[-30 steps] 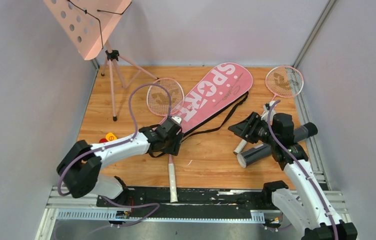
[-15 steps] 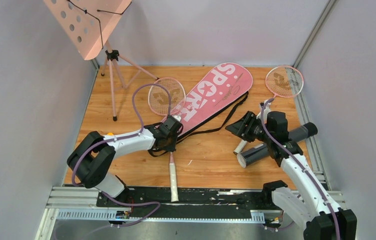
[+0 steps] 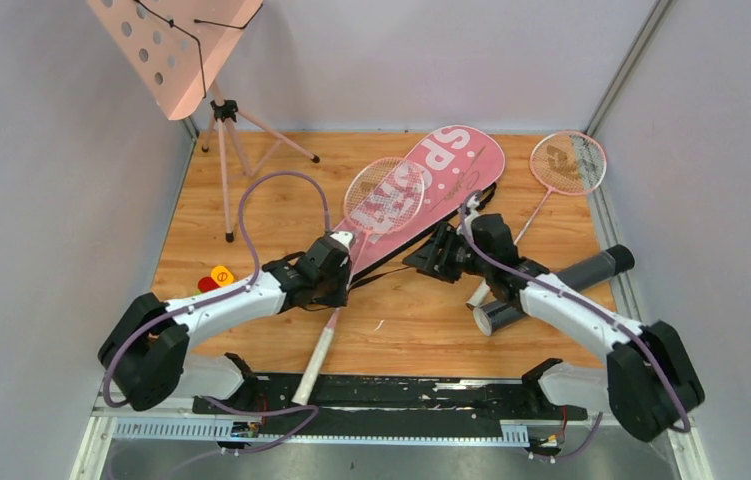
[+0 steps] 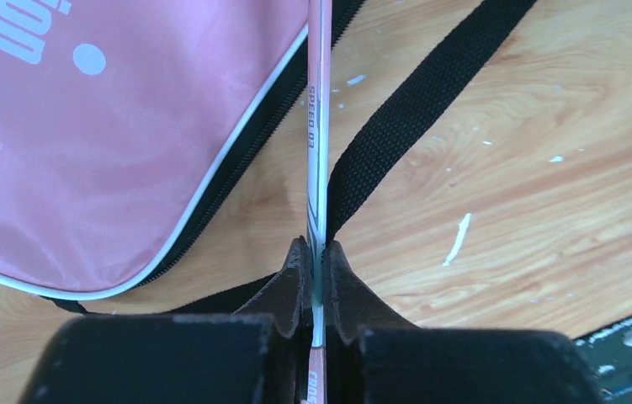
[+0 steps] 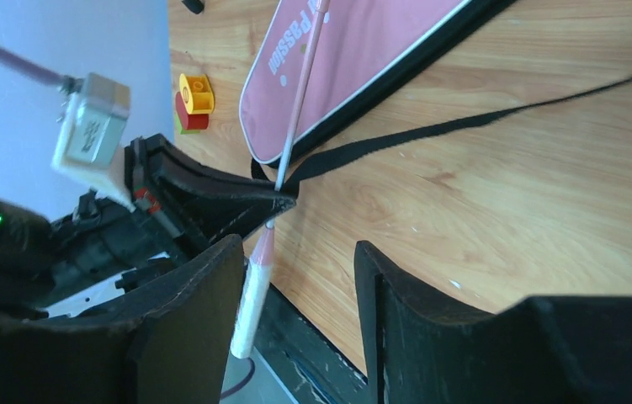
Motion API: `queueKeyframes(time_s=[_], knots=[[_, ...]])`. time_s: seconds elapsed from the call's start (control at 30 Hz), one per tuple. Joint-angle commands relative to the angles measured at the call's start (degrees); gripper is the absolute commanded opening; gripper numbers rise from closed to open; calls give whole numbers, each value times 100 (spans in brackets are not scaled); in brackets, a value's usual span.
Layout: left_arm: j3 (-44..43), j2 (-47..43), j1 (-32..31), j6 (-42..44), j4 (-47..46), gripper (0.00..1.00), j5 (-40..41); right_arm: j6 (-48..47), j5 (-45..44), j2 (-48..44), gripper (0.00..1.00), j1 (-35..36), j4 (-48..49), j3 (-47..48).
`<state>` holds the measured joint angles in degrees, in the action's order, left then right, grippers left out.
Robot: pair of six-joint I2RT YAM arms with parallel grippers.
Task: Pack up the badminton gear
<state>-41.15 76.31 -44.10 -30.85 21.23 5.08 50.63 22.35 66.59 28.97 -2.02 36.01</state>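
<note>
Showing a pink perforated metal music stand (image 3: 173, 48) standing on thin tripod legs at the far left of a pale wooden tabletop (image 3: 421, 320); showing small red and yellow plastic toy blocks (image 3: 216, 277) lying together near the left edge.

White arms (image 3: 226, 300), black joints (image 3: 154, 355), purple cables (image 3: 286, 174); left claw (image 4: 316, 252) and right claw (image 5: 295, 252) black.

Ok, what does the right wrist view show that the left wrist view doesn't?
Only the right wrist view: the left pincer from outside, the racket's white handle, the yellow and red blocks, and the open right pincer. Only the left wrist view: the print on the racket shaft, clamped between shut jaws. Both: that shaft, the pink bag, its black strap and the wooden table.
</note>
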Motion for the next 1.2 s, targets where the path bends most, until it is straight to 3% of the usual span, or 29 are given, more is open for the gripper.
queueKeyframes(time_s=[0.0, 0.3, 0.73, 0.97, 1.03, 1.1, 1.17], knots=[[183, -543, 20, -235, -576, 0, -336, 706, -204, 844, 52, 440, 1345, 420], [436, -1093, 17, -439, -764, 0, -473, 1275, 13, 2454, 49, 865, 2552, 898], [650, -1423, 15, -443, -934, 0, -452, 1497, 75, 3567, 41, 1221, 2918, 1548], [733, -1649, 15, -470, -947, 3, -430, 1554, 12, 3633, 17, 1289, 3035, 1554], [746, -1735, 15, -474, -962, 3, -402, 1567, 57, 3670, 19, 1287, 3009, 1593], [753, -1800, 15, -471, -964, 2, -395, 1621, 125, 3745, 29, 1302, 3006, 1635], [762, -1830, 15, -504, -989, 2, -440, 1701, 149, 3832, 32, 1317, 3162, 1629]])
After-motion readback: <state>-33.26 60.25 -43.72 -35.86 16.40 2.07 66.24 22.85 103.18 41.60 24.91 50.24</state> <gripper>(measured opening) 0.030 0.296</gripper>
